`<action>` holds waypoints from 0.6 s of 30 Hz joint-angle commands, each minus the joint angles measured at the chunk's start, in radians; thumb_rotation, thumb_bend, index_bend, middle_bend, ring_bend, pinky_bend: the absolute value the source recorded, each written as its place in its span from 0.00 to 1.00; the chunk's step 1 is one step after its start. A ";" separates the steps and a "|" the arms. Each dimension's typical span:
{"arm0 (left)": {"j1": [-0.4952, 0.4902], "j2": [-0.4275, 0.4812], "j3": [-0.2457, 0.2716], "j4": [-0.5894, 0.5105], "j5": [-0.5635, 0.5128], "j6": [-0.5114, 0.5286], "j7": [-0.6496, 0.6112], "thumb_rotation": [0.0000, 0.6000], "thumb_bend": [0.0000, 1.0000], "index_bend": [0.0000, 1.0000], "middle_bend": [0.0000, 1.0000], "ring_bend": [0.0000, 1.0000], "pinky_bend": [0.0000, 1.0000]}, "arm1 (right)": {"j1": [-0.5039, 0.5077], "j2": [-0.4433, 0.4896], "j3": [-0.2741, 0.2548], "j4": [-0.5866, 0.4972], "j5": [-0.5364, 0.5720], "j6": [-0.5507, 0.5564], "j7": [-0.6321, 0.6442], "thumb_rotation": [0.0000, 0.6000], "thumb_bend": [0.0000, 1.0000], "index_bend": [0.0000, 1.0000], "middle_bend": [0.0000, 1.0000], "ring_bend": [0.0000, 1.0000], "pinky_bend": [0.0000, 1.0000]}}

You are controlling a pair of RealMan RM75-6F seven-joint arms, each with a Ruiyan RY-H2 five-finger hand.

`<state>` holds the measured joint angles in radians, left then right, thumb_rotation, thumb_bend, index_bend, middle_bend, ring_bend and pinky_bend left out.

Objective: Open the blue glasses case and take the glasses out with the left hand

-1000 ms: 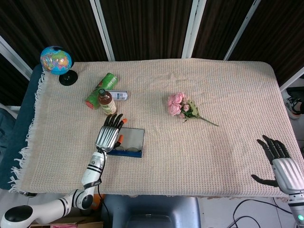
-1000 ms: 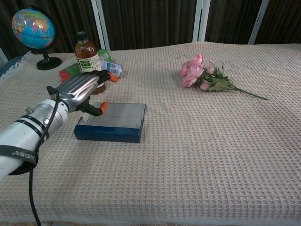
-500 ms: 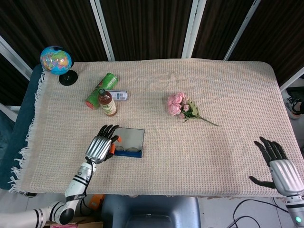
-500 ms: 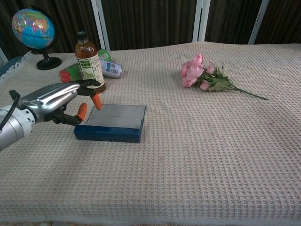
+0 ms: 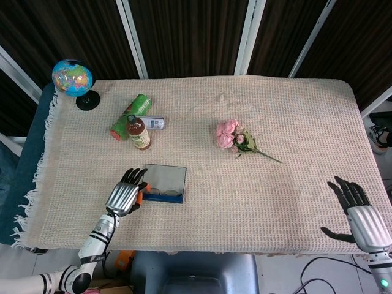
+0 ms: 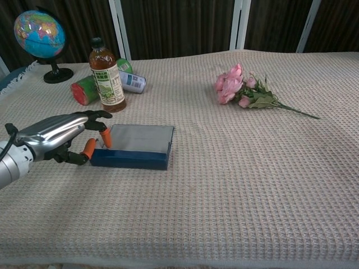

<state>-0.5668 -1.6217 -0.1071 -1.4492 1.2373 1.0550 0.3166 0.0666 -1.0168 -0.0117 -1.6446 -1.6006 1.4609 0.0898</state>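
Hovering just off the left end of the blue glasses case (image 6: 132,148), the left hand (image 6: 55,134) is reaching in low over the cloth, its fingers apart and slightly curled, holding nothing; the orange fingertips (image 6: 88,147) are sitting right at the case's left edge, though whether they are actually touching it is hard to tell from either view. From above, the case is lying open near the front-left part of the table (image 5: 294,122), its grey inner lid facing up, and the glasses (image 5: 160,192) are showing as a thin dark frame along the near side, inside the case. The right hand (image 5: 361,217) is waiting well apart at the front-right corner, fingers spread and gripping nothing. Behind the case a brown bottle (image 6: 106,75) is standing upright, with a green can (image 6: 90,88) and a small white can (image 6: 133,82) lying on their sides just beside it. A globe (image 6: 40,36) is standing at the far-left corner, and a bunch of pink flowers (image 6: 238,87) is lying toward the middle of the table.
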 commanded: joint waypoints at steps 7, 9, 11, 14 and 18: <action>0.018 0.022 0.051 0.021 0.096 0.017 -0.094 1.00 0.72 0.48 0.04 0.00 0.00 | 0.001 0.000 0.000 -0.002 0.000 -0.001 -0.002 1.00 0.02 0.00 0.00 0.00 0.00; 0.025 0.031 0.065 0.017 0.115 0.021 -0.110 1.00 0.72 0.49 0.04 0.00 0.00 | 0.000 0.000 -0.001 -0.001 0.000 0.000 -0.001 1.00 0.01 0.00 0.00 0.00 0.00; 0.029 0.042 0.079 0.006 0.133 0.023 -0.116 1.00 0.73 0.49 0.04 0.00 0.00 | 0.000 -0.001 -0.001 -0.001 -0.001 0.000 -0.002 1.00 0.02 0.00 0.00 0.00 0.00; 0.037 0.058 0.105 -0.017 0.166 0.031 -0.115 1.00 0.73 0.50 0.03 0.00 0.00 | 0.000 -0.001 -0.001 -0.003 -0.002 0.000 -0.004 1.00 0.02 0.00 0.00 0.00 0.00; 0.043 0.080 0.143 -0.060 0.199 0.023 -0.094 1.00 0.73 0.51 0.02 0.00 0.00 | -0.003 0.000 -0.003 -0.002 -0.007 0.006 0.002 1.00 0.02 0.00 0.00 0.00 0.00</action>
<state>-0.5272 -1.5509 0.0242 -1.4950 1.4255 1.0812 0.2144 0.0644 -1.0168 -0.0145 -1.6476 -1.6068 1.4661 0.0910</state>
